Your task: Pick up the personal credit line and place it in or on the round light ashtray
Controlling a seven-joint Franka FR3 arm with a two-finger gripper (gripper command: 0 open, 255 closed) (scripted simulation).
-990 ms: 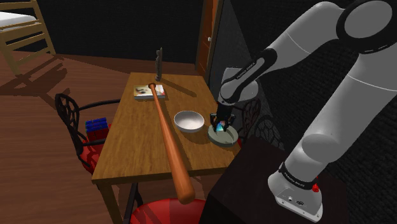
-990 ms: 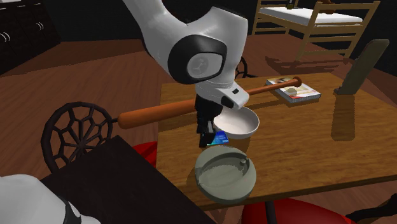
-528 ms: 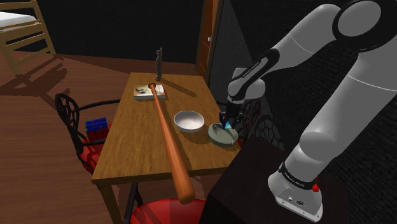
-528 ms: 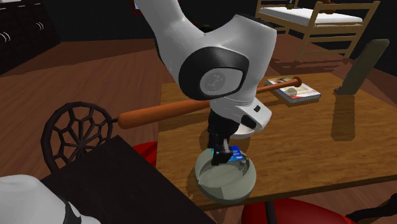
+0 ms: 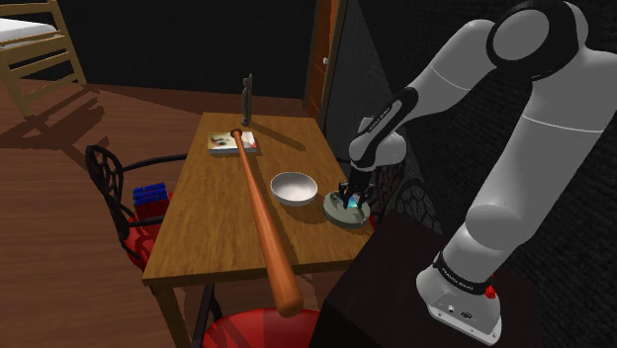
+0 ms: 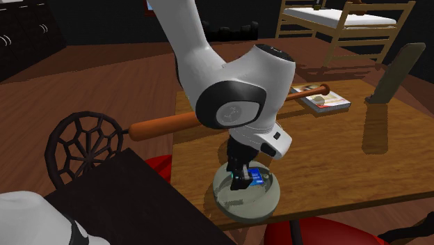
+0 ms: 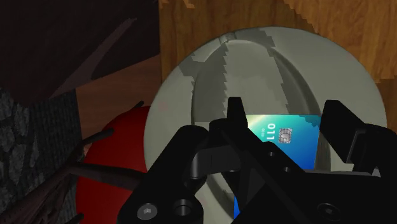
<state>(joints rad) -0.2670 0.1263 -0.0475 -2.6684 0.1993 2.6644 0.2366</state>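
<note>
The round pale ashtray (image 5: 336,215) (image 6: 226,202) (image 7: 175,108) sits at the wooden table's corner nearest the stand. My black gripper (image 5: 349,197) (image 6: 243,178) (image 7: 284,113) reaches down into its hollow. A blue-green credit card (image 5: 345,202) (image 6: 259,174) (image 7: 280,137) with a chip spans the gap between the two fingers, and both fingers touch its edges, so the gripper is shut on it. The card hangs low inside the ashtray, just above its floor. Whether the card touches the floor of the ashtray I cannot tell.
A white bowl (image 5: 294,188) stands right beside the ashtray. A long wooden bat (image 5: 262,213) (image 6: 163,127) lies along the table, overhanging its edge. A book (image 5: 234,143) (image 6: 321,97) and a dark upright object (image 5: 246,99) (image 6: 393,73) are at the far end. Web-backed chairs (image 5: 109,173) (image 6: 80,146) flank the table.
The gripper has carried the card from beside the white bowl to over the ashtray and then lowered it into the hollow.
</note>
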